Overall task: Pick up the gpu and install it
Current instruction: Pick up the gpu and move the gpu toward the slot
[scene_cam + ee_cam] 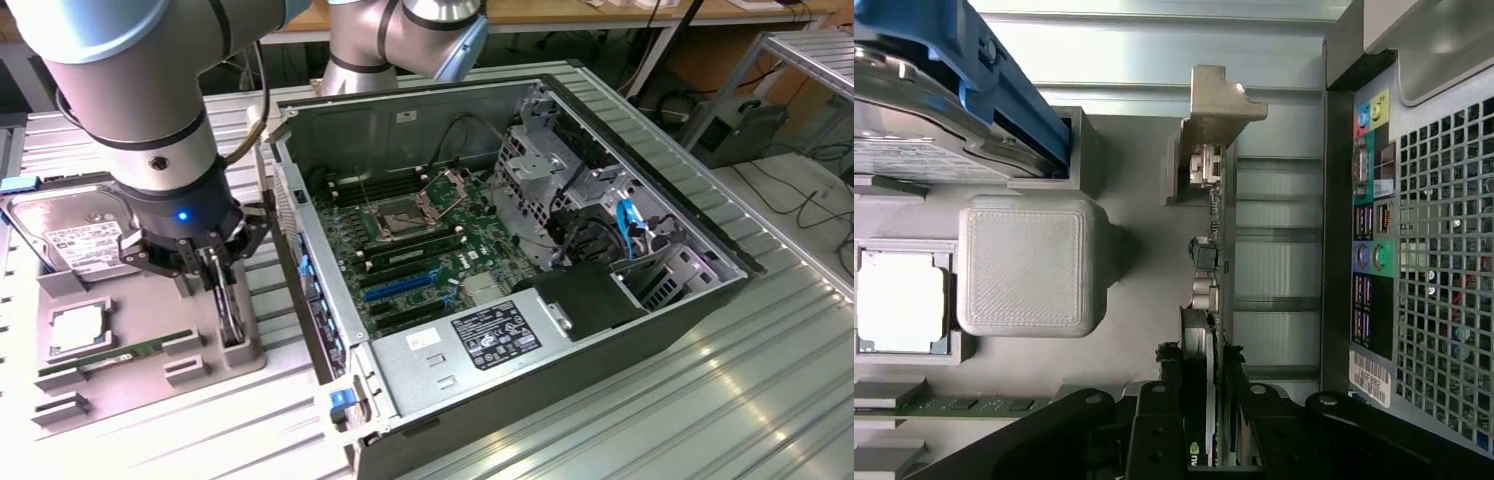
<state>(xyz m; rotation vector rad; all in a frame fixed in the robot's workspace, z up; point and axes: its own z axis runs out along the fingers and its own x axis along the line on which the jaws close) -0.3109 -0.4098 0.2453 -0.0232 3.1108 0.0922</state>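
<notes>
The gpu [232, 318] is a thin dark card standing on edge in a slot of the grey holder tray [147, 385], at the exterior view's left beside the open computer case [534, 250]. My gripper [223, 296] reaches straight down onto it. In the wrist view the gpu [1210, 270] runs away from me, with its tan metal bracket [1216, 108] at the far end. My gripper [1203, 372] has a black finger [1162, 420] pressed against each face of the card. The card still sits in its tray slot.
The tray also holds a silver hard drive [78, 238], a processor [80, 326] and a green memory stick [118, 356]. Inside the case lies the motherboard with a blue expansion slot [398, 287]. The case's rear panel [1424, 260] stands close beside the card.
</notes>
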